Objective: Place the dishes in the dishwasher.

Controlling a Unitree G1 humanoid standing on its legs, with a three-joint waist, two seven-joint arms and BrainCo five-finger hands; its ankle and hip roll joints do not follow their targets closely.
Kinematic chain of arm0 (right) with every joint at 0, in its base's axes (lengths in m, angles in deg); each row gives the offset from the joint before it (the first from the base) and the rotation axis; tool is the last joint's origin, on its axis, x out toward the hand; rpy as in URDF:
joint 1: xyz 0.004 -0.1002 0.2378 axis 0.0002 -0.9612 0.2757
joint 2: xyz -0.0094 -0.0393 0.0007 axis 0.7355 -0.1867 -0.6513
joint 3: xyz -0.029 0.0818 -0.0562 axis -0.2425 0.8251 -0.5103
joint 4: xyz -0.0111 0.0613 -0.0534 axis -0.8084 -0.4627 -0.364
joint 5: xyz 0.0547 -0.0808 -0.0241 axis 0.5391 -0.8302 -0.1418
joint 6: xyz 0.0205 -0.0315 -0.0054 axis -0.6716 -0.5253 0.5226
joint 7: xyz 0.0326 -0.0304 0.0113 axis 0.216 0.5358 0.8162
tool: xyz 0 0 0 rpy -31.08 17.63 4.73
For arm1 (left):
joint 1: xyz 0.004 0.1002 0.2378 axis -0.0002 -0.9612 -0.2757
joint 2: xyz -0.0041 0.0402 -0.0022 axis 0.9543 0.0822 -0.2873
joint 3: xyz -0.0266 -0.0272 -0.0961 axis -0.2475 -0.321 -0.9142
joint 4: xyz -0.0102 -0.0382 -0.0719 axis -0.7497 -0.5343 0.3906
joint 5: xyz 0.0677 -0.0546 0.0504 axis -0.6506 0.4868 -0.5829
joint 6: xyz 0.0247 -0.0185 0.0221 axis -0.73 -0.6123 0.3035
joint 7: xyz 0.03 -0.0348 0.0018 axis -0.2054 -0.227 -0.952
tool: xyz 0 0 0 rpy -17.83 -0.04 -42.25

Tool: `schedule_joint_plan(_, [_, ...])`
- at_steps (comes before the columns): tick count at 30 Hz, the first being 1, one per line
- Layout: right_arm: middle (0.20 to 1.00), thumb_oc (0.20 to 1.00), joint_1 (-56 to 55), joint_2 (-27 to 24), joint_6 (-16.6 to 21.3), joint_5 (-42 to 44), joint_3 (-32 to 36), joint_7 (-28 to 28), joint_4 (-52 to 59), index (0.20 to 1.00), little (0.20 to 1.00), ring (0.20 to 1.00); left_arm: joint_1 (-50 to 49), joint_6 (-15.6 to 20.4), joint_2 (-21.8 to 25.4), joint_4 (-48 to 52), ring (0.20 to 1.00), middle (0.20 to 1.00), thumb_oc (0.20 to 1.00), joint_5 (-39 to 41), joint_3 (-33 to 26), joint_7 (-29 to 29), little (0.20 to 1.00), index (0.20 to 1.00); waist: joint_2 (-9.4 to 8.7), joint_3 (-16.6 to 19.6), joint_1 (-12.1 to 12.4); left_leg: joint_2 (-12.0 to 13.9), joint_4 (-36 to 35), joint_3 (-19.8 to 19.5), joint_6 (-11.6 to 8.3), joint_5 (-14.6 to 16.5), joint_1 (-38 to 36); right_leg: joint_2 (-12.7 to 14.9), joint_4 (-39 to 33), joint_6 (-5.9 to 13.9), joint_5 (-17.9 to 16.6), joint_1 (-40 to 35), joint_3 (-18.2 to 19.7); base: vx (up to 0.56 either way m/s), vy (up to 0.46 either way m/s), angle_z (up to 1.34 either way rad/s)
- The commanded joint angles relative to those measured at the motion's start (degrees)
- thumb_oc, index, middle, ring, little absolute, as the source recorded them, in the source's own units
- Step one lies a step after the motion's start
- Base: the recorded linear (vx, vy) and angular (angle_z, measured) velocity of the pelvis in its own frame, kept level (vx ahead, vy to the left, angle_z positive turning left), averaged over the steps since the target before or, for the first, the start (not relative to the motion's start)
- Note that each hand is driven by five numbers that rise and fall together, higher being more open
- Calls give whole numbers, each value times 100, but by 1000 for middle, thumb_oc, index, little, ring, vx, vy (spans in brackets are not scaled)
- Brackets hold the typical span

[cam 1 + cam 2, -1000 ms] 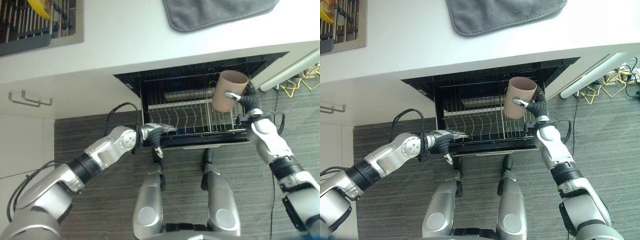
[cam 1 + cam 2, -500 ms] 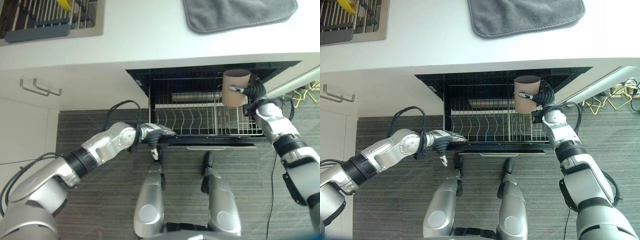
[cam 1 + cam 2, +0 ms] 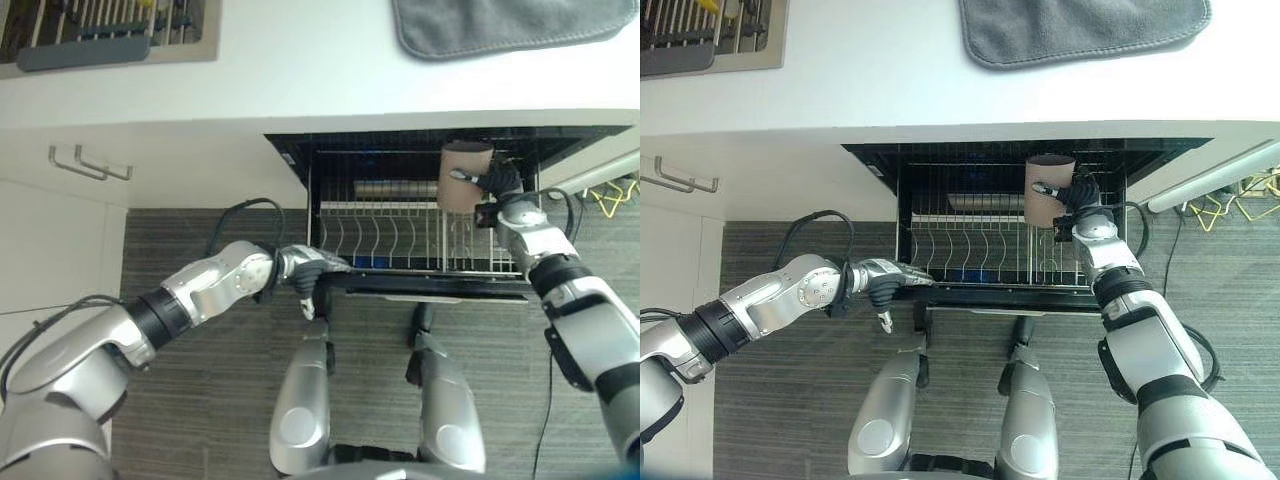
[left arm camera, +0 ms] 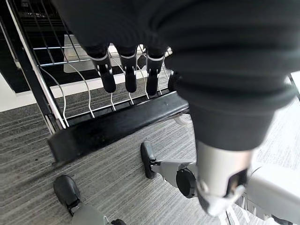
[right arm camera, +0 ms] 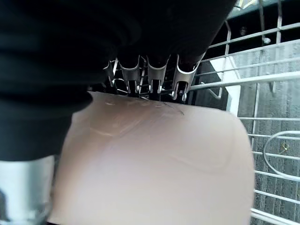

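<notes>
Nearest to you, your left hand (image 3: pixel 306 270) is resting on the black front edge of the pulled-out dishwasher rack (image 3: pixel 400 232), with its fingers (image 4: pixel 127 70) lying straight over the edge and clasping nothing. Farther in, at the right side of the rack, your right hand (image 3: pixel 1076 193) is gripping the tan cup (image 3: pixel 1045 188). Its fingers (image 5: pixel 153 75) are curling round the far side of the cup, and the thumb is pressing on the near side. The cup is hanging above the rack wires, under the white counter (image 3: pixel 300 70) where a grey cloth (image 3: pixel 510 22) is lying.
</notes>
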State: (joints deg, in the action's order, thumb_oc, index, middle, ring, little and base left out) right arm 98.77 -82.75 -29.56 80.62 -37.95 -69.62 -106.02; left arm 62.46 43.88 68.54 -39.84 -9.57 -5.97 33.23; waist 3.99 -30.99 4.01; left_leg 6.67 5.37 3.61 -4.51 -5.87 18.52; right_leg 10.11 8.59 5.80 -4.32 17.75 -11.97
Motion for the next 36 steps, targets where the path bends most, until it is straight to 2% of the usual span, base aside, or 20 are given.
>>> schedule_joint_plan(1, [200,200,382,-248,101,115,-70,-82,-127,200,200,200,122,173,42,290,1000,1000,1000,259,-68,-115,1000,1000,140,120,74,-225,447,95,294,265,286,51,633,33,337,130,136,-2,12,-6])
schedule_joint_plan(8, [200,200,388,-168,69,245,12,-279,-533,200,200,200,111,90,50,396,1000,1000,1000,276,6,-248,1000,1000,236,120,63,-231,494,125,295,247,395,68,678,19,335,223,168,0,0,0])
schedule_joint_plan(12, [200,200,289,-242,231,145,167,-591,-820,200,200,200,115,64,86,409,1000,1000,1000,285,89,-330,1000,1000,268,120,38,-224,502,137,300,252,416,64,672,13,336,230,169,-3,2,1])
schedule_joint_plan(17, [200,200,339,-318,-109,215,109,-718,-910,200,200,200,152,85,173,455,1000,1000,1000,286,198,-446,1000,1000,252,120,44,-224,512,156,322,236,494,57,686,39,297,330,212,-16,-10,0])
schedule_joint_plan(23, [200,200,315,-315,-255,248,211,-1431,-1164,200,200,200,139,35,176,440,1000,1000,1000,291,285,-568,1000,1000,307,120,43,-224,546,165,335,242,534,69,712,27,309,340,198,0,0,0])
schedule_joint_plan(25, [1000,1000,322,-329,-246,214,244,-1636,-1227,1000,1000,1000,104,57,166,401,1000,1000,1000,257,353,-669,1000,1000,313,120,44,-226,542,164,340,244,546,66,708,28,309,350,206,0,0,0])
schedule_joint_plan(27, [1000,1000,316,-336,-269,153,261,-1831,-1231,1000,1000,1000,53,84,166,390,1000,1000,1000,232,345,-713,1000,1000,314,120,45,-223,550,165,341,241,559,60,708,24,309,356,213,0,0,0])
schedule_joint_plan(28, [1000,1000,322,-335,-361,-2,264,-2201,-1236,1000,1000,1000,6,111,157,372,1000,1000,1000,209,370,-765,1000,1000,311,120,44,-228,564,169,342,285,533,64,734,33,355,333,222,0,0,0])
schedule_joint_plan(29, [1000,1000,342,-344,-400,-17,270,-2278,-1226,1000,1000,1000,10,117,164,374,1000,1000,1000,201,365,-777,1000,1000,315,120,47,-223,552,170,349,244,567,57,711,23,312,361,219,0,0,0])
schedule_joint_plan(36, [1000,1000,485,-432,-702,-623,269,-4348,-1432,1000,1000,1000,-302,245,132,252,1000,1000,1000,-59,540,-1226,1000,1000,391,120,76,-233,566,155,373,266,586,51,693,10,331,336,204,-2,3,0])
